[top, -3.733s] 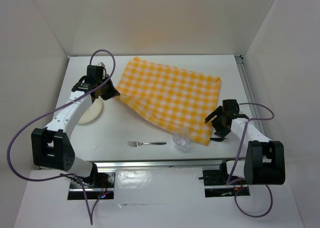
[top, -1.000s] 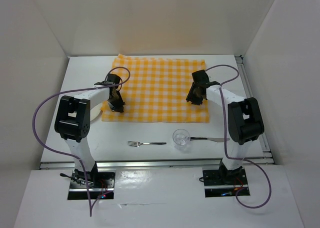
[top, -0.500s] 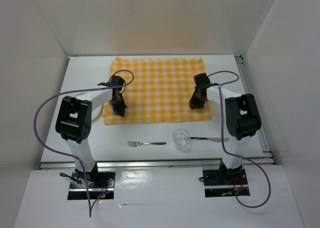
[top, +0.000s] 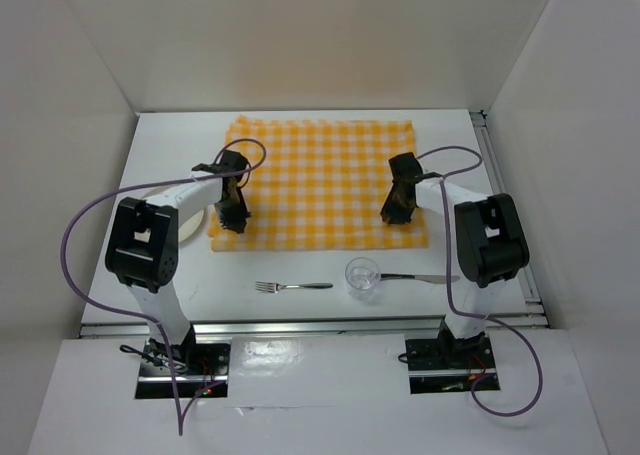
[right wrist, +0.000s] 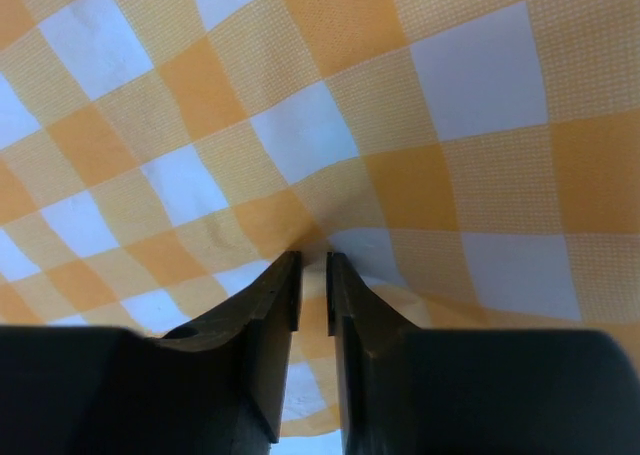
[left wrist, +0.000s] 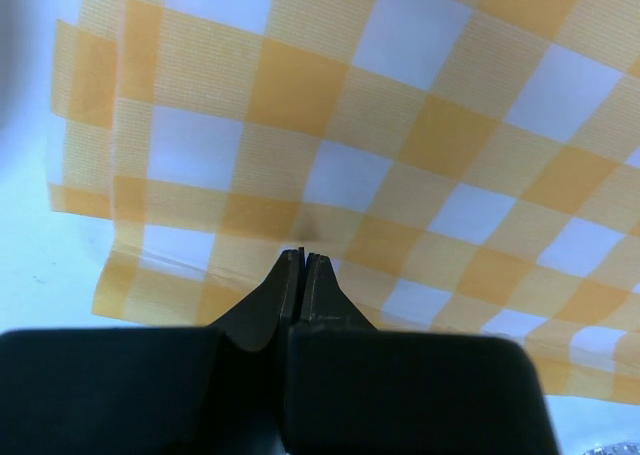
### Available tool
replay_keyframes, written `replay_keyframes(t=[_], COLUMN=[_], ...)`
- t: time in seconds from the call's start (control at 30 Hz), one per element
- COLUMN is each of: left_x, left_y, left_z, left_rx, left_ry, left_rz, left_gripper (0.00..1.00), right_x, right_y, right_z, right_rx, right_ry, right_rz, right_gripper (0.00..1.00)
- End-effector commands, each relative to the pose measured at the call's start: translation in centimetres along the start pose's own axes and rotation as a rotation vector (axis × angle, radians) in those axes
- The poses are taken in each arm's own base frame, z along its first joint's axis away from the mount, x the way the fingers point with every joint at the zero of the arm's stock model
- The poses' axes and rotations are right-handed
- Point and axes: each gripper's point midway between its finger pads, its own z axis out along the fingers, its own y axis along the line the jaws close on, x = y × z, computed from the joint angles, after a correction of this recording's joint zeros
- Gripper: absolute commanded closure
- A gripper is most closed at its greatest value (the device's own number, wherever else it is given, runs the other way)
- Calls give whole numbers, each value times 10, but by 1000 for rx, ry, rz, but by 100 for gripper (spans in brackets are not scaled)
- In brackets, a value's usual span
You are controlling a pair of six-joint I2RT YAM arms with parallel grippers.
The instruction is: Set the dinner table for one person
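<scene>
The yellow-and-white checked cloth [top: 320,180] lies spread over the middle of the dinner table [top: 160,145]. My left gripper [top: 233,218] stands on the cloth near its front-left corner. In the left wrist view its jaws [left wrist: 303,256] are pressed shut, with a faint crease of cloth [left wrist: 400,125] at the tips. My right gripper [top: 396,213] stands on the cloth near the front-right corner. In the right wrist view it [right wrist: 313,260] has narrowed onto a raised fold of cloth [right wrist: 300,75], which puckers up between the tips.
A cream plate [top: 192,227] lies left of the cloth, partly under my left arm. In front of the cloth lie a fork [top: 292,286], a clear glass [top: 362,275] and a knife [top: 420,277]. White walls enclose the table; a metal rail [top: 500,190] runs along its right edge.
The cloth, skewed and partly lifted earlier, now lies flat and square. Over the last second it has shifted slightly right and toward the front with both grippers. The right jaws have narrowed onto a fold.
</scene>
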Motion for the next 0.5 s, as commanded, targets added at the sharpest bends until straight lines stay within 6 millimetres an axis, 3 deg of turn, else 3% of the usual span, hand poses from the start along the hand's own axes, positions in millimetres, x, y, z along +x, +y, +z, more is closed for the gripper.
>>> replay_keyframes(t=[0.0,0.03,0.1,0.13,0.2,0.23,0.27,0.33,0.37,0.43,0.47], left_x=[-15,-15,-35,-41,-55,-59,-66,-72,-80,-76,-75], left_y=[1,5,1,1,-4,-3,7,23,38,62,72], left_z=[-27,-31,-58,-69,-95,-111,-118,-129,-137,-130,-125], left_rx=[8,-16,-7,-3,28,41,43,43,45,9,-2], left_ry=[-81,-72,-148,-172,-229,-266,-288,-315,-350,-334,-318], left_rz=[-7,-5,-25,-29,-48,-56,-88,-130,-187,-243,-271], left_gripper=[100,100,100,93,84,74,51,31,15,7,7], right_x=[-6,-11,-29,-35,-45,-49,-50,-42,-38,-33,-21], right_y=[1,5,31,41,62,76,87,106,111,119,121], right_z=[-23,-27,-46,-56,-76,-88,-99,-110,-116,-124,-123], right_rx=[37,33,-22,-46,-121,-164,-208,-256,-272,-285,-283], right_ry=[-24,-29,-78,-100,-132,-148,-167,-174,-178,-187,-166], right_rz=[-44,-43,-83,-88,-122,-142,-149,-195,-208,-228,-250], right_gripper=[63,57,42,30,19,13,8,4,3,3,3])
